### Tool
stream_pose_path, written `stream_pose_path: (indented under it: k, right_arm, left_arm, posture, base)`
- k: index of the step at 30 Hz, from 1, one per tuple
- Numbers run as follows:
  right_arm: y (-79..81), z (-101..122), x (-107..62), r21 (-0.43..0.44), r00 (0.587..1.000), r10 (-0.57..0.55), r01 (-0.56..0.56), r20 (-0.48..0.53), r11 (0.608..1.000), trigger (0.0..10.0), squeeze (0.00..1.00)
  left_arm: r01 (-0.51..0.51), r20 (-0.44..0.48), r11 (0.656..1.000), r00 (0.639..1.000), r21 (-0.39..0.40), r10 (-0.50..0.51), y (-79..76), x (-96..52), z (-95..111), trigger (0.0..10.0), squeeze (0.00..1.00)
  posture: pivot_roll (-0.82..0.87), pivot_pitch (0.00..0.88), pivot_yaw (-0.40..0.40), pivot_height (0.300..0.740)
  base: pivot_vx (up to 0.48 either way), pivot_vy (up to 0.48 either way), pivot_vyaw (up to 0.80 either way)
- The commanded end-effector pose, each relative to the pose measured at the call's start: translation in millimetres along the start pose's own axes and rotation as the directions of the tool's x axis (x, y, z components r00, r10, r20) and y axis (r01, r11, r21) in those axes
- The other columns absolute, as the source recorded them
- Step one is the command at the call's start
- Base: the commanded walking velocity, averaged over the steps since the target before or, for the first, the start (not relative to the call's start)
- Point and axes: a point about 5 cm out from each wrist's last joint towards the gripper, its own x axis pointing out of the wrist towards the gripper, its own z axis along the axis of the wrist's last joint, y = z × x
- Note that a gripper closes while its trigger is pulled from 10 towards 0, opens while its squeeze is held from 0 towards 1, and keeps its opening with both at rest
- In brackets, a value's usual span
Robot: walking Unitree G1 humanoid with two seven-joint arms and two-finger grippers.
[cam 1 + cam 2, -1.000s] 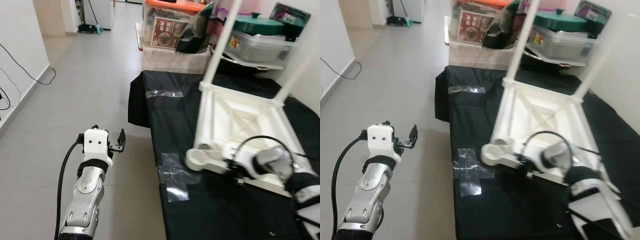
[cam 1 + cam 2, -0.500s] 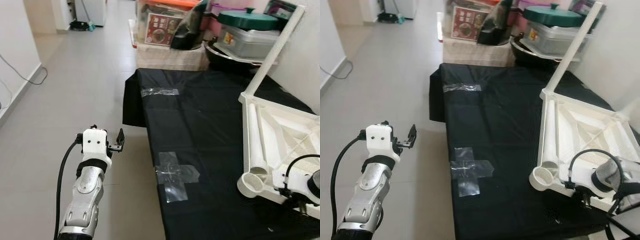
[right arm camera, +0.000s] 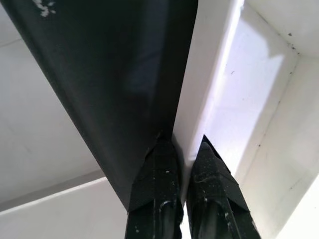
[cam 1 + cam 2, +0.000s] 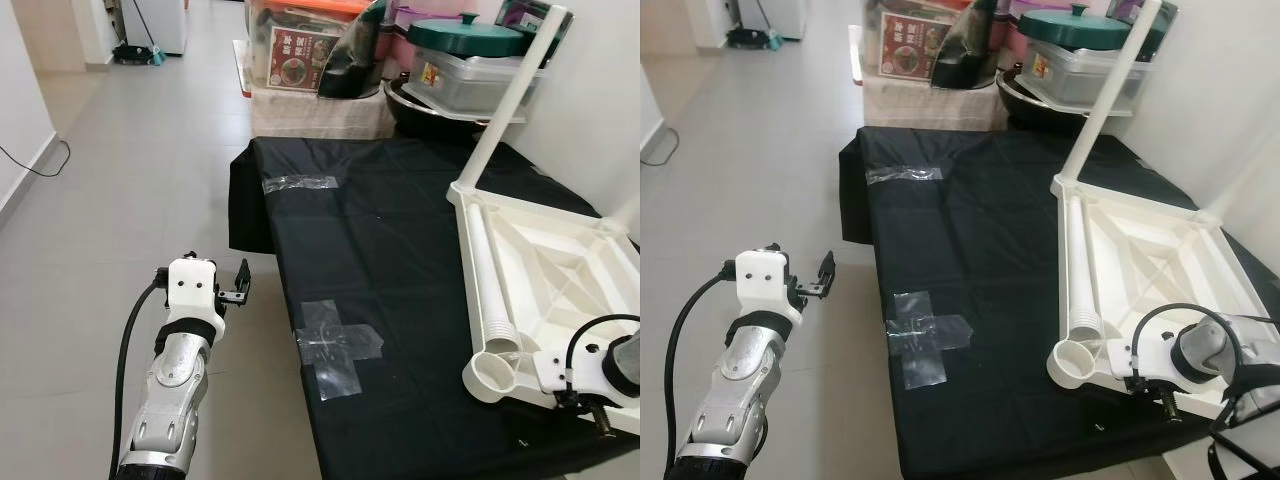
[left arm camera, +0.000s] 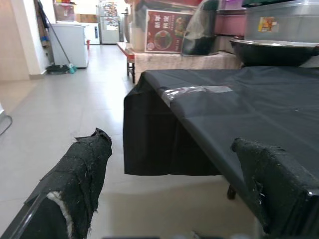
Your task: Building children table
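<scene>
The white children's table (image 4: 548, 262) lies upside down on the right of the black-covered surface (image 4: 390, 250). One white leg (image 4: 512, 92) stands upright at its far left corner, and another leg (image 4: 1244, 176) rises at the far right. A loose ribbed leg (image 4: 492, 288) lies inside along the left rim, ending by a round socket (image 4: 492, 376) at the near corner. My right gripper (image 4: 1170, 400) is at the near rim, shut on the table's white edge (image 3: 199, 89). My left gripper (image 4: 240, 283) hangs open over the floor, left of the black surface, holding nothing.
Clear tape patches (image 4: 335, 345) (image 4: 300, 184) stick to the black cloth. Storage boxes (image 4: 300, 55), a pan and a green-lidded container (image 4: 480, 45) crowd the far end. A white wall stands to the right. Open tiled floor (image 4: 120, 170) stretches left.
The upturned table has gone from the middle of the black surface to its right side, still held by my right gripper. The head camera has shifted a little. My left arm is unmoved.
</scene>
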Motion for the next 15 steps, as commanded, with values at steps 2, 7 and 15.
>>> stream_pose_path:
  k: [2,7,15]
  right_arm:
    - [-30.6,38,-11.3,-0.237,0.980,-0.163,0.187,0.115,0.953,0.0,0.00]
    - [-43.4,61,-17.7,-0.412,0.965,-0.206,0.257,0.164,0.874,0.0,0.00]
    - [-55.3,84,-23.8,-0.505,0.942,-0.245,0.330,0.229,0.798,0.0,0.00]
  left_arm:
    - [0.013,-0.002,1.000,1.000,-0.007,-0.013,-4.3,-0.2,-1,10.0,0.00]
    - [0.015,-0.002,1.000,1.000,-0.010,-0.015,-4.9,-0.4,-2,10.0,0.00]
    - [0.015,-0.002,1.000,1.000,-0.012,-0.015,-5.4,0.4,-2,10.0,0.00]
  posture:
    - [-0.06,0.000,-0.134,0.740]
    - [-0.07,0.000,-0.136,0.740]
    - [-0.07,0.000,-0.138,0.740]
  base:
    - [0.000,0.000,0.00]
    - [0.000,0.000,0.00]
    - [0.000,0.000,0.00]
